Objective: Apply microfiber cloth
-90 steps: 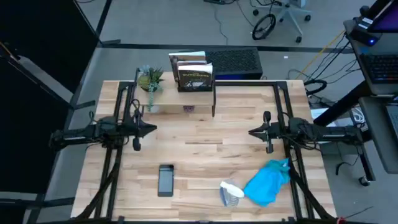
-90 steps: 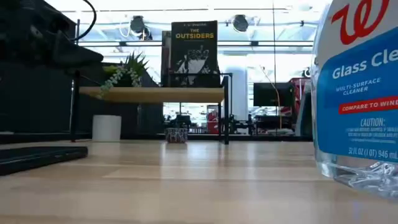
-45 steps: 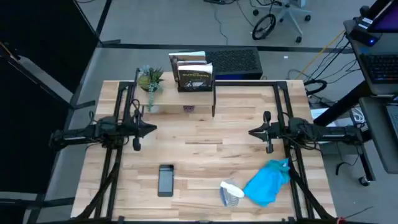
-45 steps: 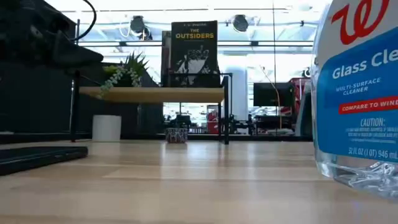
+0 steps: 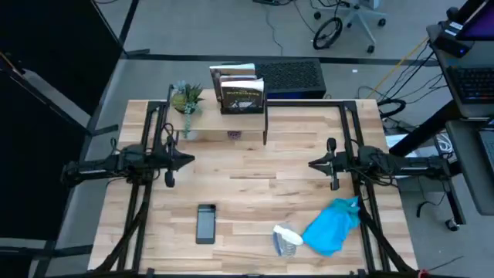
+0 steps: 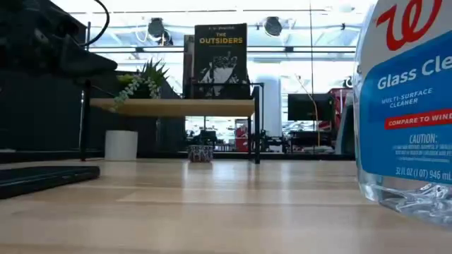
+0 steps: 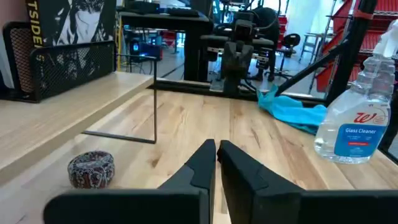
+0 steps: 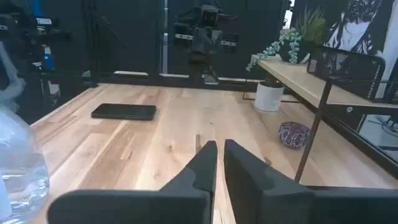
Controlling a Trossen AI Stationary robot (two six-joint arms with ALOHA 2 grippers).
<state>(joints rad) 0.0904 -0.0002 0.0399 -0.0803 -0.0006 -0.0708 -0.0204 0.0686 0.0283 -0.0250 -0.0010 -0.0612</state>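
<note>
the microfiber cloth (image 5: pixel 332 227) lies at about six o'clock from the right gripper (image 5: pixel 312 164), the nearer one. both pairs of jaws are pressed nearly together, holding nothing; the left gripper (image 5: pixel 191 161) waits well apart.

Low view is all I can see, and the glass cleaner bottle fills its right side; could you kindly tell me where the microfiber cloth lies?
Observer: The microfiber cloth lies bunched at the table's near edge, right beside the spray bottle, on the right arm's side.
Operator: Thank you. Is either gripper near it?
Observer: No. The right gripper hangs over mid-table, farther back than the cloth, fingers shut and holding nothing.
Operator: And the left one?
Observer: The left gripper faces it from across the table, also shut, farther back than the phone.
</note>
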